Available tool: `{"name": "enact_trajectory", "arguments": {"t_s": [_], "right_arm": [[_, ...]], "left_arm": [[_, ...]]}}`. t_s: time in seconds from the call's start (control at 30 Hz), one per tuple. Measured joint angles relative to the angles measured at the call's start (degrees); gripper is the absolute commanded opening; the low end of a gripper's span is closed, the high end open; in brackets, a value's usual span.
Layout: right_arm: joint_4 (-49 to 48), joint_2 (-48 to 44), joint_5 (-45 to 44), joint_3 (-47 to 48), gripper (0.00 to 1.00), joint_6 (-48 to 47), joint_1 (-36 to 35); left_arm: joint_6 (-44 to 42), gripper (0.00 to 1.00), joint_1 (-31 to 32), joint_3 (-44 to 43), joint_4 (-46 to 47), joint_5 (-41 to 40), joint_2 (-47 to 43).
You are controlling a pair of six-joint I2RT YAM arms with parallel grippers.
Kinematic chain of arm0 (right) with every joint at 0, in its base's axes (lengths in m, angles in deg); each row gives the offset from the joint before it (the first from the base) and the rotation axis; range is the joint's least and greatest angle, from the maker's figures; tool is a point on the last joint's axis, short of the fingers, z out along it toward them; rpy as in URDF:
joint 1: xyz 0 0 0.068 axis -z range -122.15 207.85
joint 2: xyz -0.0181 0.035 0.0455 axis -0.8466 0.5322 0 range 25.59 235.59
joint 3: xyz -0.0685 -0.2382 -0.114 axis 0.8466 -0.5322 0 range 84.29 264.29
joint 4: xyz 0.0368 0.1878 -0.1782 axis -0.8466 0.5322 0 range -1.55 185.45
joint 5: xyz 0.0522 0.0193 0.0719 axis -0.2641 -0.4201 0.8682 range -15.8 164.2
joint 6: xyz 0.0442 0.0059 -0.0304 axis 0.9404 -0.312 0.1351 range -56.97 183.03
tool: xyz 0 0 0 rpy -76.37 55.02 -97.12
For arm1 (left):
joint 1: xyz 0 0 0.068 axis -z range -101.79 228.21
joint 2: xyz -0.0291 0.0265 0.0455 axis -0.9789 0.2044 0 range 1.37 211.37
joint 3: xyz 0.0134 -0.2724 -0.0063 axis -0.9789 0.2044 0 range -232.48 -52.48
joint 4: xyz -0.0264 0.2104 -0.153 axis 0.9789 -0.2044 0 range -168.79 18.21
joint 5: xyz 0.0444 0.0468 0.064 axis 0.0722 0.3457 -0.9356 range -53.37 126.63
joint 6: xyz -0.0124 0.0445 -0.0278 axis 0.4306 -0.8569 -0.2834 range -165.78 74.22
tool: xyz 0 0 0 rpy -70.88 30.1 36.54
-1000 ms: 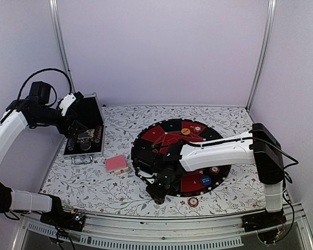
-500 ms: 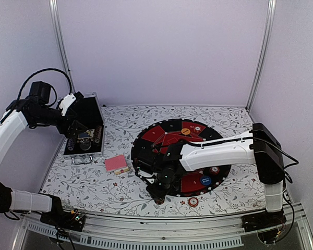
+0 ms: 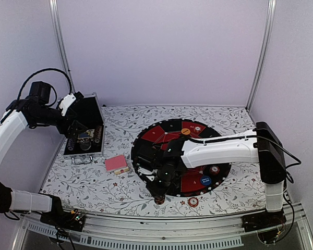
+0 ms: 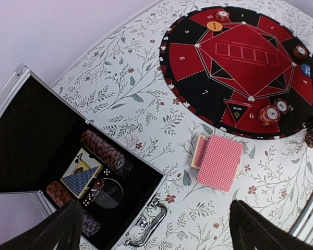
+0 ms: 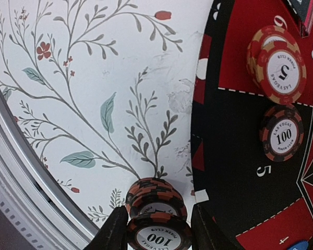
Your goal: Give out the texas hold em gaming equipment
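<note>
The right claw [image 5: 159,233] is closed on the top one of a stack of black-and-orange chips [image 5: 157,216], lifted off the rest, one finger pressed to each side of it; the top chip reads 100 and the ones under it sit slightly out of line. The stack is on the flowered tablecloth [image 5: 94,94], just beside the near-left edge of the round mat [image 5: 229,161]. In the top view this claw [image 3: 160,197] points down at the mat's near rim.

Just inside the mat lie a single black 100 chip [image 5: 281,133] and, beyond it, a red-and-cream chip stack [image 5: 276,63] marked 5, the two near each other but apart. Farther round the mat are the blue button [image 3: 205,180] on the near-right side, the orange button [image 3: 185,132] at the far side, and one red-and-white chip [image 3: 193,201] on the cloth just off the near edge.

Left of the mat a pink-backed card deck [image 4: 219,162] lies flat on the cloth, with another pack [image 4: 199,151] lying flat partly under it.

The left claw [image 4: 156,232] is spread wide, holding nothing, above the silver case [image 4: 146,179] at the table's left side. The case is open and holds chip rolls [image 4: 101,150] and a blue-backed card pack [image 4: 79,177] with an ace showing
</note>
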Motion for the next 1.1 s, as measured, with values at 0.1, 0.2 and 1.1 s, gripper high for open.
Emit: {"name": "enact_trajectory", "arguments": {"t_s": [0.1,0.2,1.1], "right_arm": [[0.83,-1.42,0.02,0.00,0.19,0.07,0.55],[1.62,-3.10,0.02,-0.02,0.19,0.24,1.70],[-4.24,-13.77,-4.90,-17.73,0.17,-0.94,28.09]], "left_arm": [[0.00,1.00,0.00,0.00,0.00,0.02,0.00],[0.00,1.00,0.00,0.00,0.00,0.02,0.00],[-0.39,1.00,0.00,0.00,0.00,0.04,0.00]]}}
